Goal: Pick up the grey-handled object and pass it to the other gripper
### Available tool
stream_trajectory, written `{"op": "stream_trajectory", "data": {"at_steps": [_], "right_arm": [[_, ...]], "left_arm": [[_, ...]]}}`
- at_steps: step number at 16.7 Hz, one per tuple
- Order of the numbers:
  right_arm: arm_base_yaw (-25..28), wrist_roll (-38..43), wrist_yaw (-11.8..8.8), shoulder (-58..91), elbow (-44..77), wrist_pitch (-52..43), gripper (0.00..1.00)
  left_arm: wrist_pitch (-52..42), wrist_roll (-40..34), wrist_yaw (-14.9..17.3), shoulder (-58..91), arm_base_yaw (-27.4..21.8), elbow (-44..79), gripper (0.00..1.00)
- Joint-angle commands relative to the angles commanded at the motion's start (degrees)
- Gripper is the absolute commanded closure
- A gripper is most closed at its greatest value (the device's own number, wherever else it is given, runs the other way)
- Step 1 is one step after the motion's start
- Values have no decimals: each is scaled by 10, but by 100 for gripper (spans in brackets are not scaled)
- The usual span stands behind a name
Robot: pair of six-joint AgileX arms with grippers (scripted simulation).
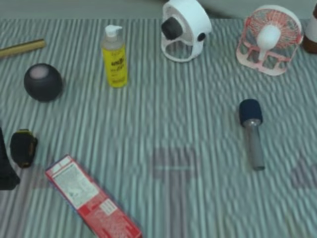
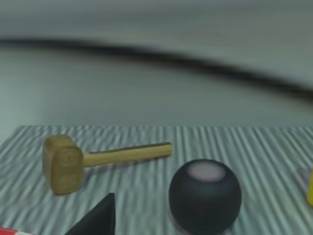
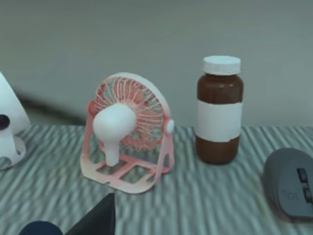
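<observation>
At the table's left edge, the left gripper (image 1: 22, 148) sits parked beside the dark grey ball (image 1: 43, 82); I cannot tell its finger state. Right of centre, the navy-headed, translucent grey-handled object (image 1: 252, 133) lies flat and untouched, handle exposed for grasping. The right gripper is outside the top view.

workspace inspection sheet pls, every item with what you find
surface: striped grey-green cloth, flat.
job's things: grey-handled object lying free on the right side, untouched.
clutter: dark ball, yellow bottle, white fan, pink fan, red box, wooden mallet, brown jar, grey mouse.
grippers: left gripper at the left edge; right gripper, only a dark tip shows.
cables: nothing seen.
surroundings: plain wall.
</observation>
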Motion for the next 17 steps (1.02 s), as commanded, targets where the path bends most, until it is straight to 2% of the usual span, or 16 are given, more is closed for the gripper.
{"op": "stream_trajectory", "data": {"at_steps": [4, 8, 17], "right_arm": [[7, 7, 1, 17, 17, -12, 0], [42, 45, 10, 125, 113, -82, 0], [170, 181, 45, 630, 451, -358, 0]], "left_arm": [[0, 0, 0, 0, 0, 0, 0], [0, 0, 0, 0, 0, 0, 0], [0, 0, 0, 0, 0, 0, 0]]}}
